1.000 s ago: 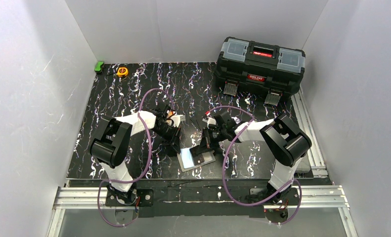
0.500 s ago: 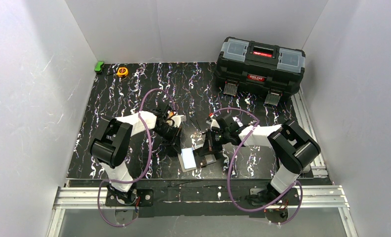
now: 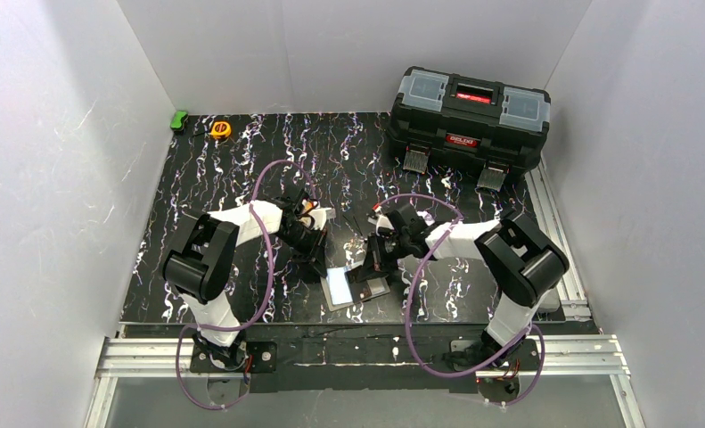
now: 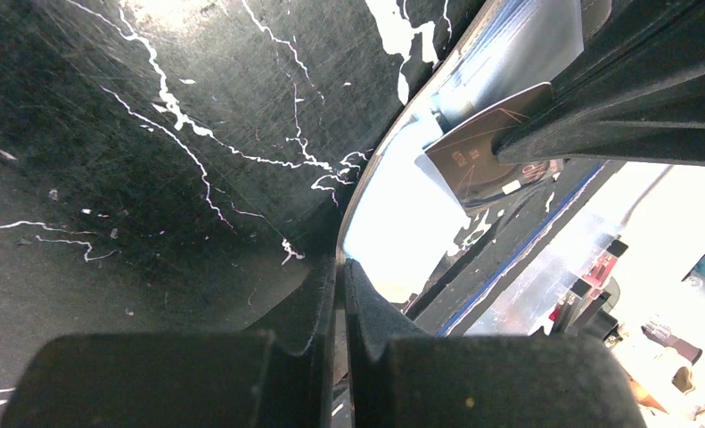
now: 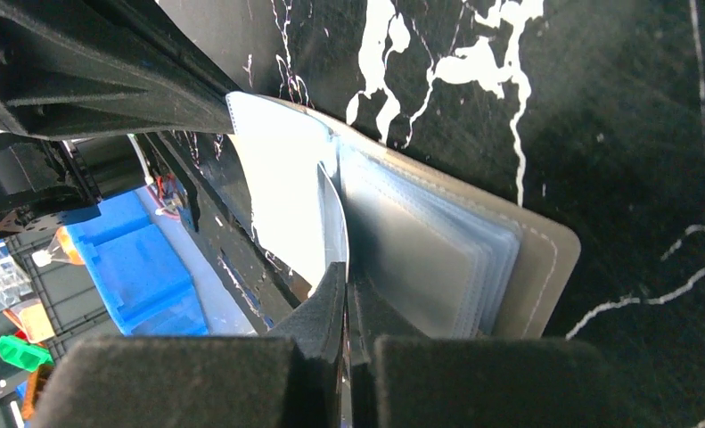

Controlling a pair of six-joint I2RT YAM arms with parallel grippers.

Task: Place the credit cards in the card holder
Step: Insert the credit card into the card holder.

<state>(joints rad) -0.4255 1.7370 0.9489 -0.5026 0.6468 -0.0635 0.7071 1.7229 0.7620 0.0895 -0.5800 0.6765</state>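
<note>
Okay, L fingers point(image 4: 338, 278) clenched on the edge of the card holder point(image 5: 541, 267), R fingers point(image 5: 347, 275) pinched on a dark credit card; holder lies open on the bench point(image 3: 241, 178) betw. my arms, near front edge; toolbox point(image 3: 469, 120) far back.

White walls point(image 3: 54, 134); black marbled tabletop point(image 3: 331, 152); toolbox point(image 3: 469, 116) rear right.

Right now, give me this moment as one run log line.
card holder: open | left fingers: shut on its edge | right fingers: shut on dark credit card
</note>
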